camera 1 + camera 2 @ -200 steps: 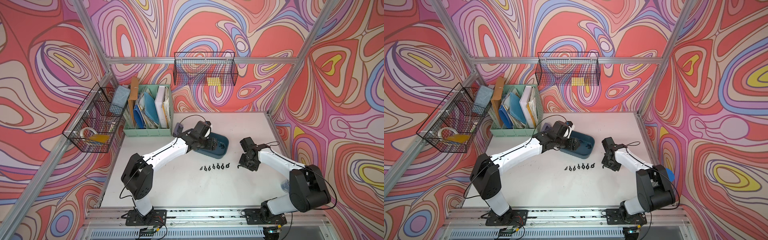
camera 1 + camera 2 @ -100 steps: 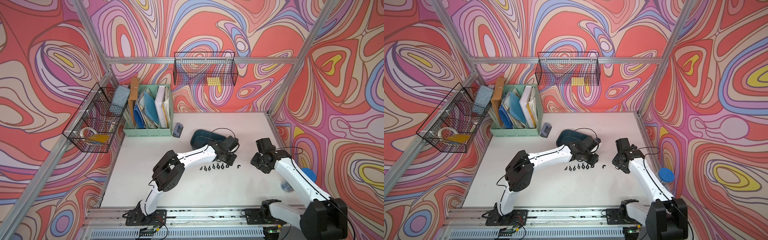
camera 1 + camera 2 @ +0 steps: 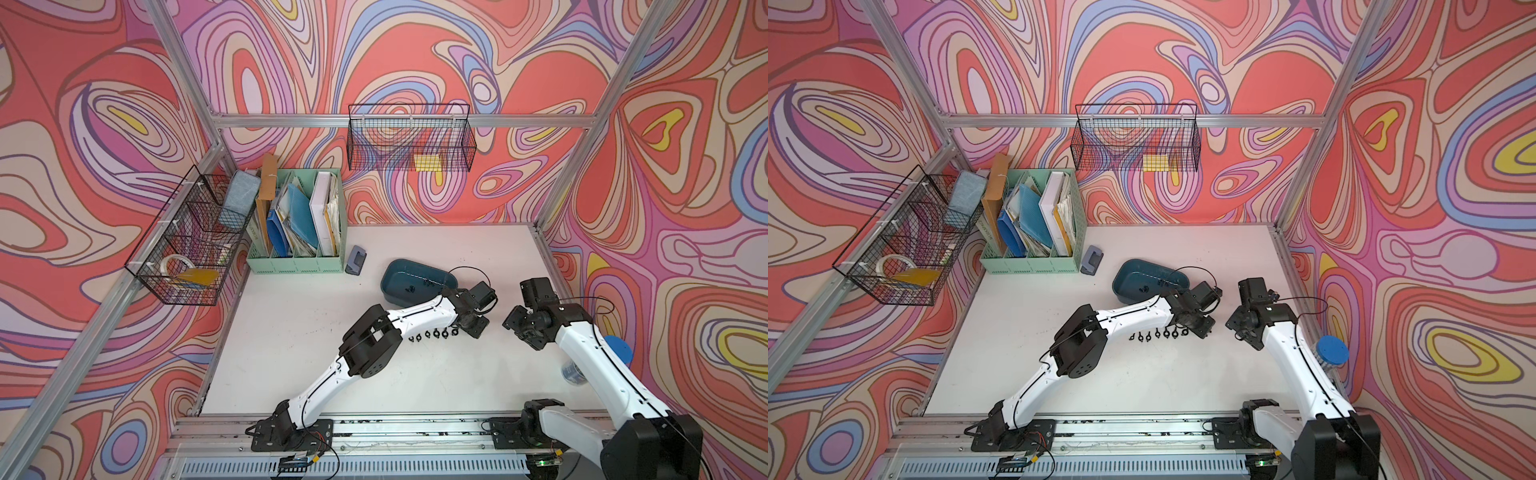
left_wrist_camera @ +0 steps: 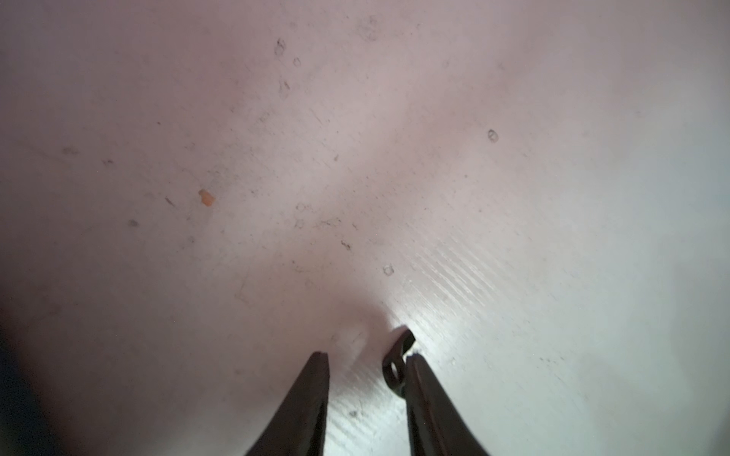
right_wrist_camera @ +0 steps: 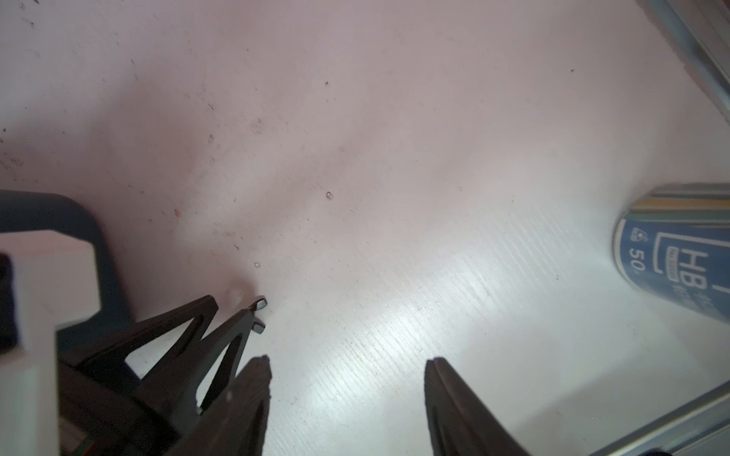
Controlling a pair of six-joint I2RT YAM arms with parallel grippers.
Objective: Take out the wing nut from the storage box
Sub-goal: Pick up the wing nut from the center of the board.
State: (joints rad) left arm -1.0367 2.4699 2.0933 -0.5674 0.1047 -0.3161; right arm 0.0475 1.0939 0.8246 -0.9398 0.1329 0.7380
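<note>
we see left gripper (image 4: 367, 357) jaws slightly apart, wing nut (image 4: 398, 361) touching one finger, not clamped; right gripper (image 5: 347, 360) gapes wide, holding nothing; storage box (image 3: 392, 297) sits on table (image 3: 291, 353) near left gripper.

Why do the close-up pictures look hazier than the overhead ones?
Left wrist view: soft focus, pink cast, white glare on the table. Right wrist view: a similar glare streak, and the blue tube is blurred. Both top views: sharp, evenly lit.
</note>
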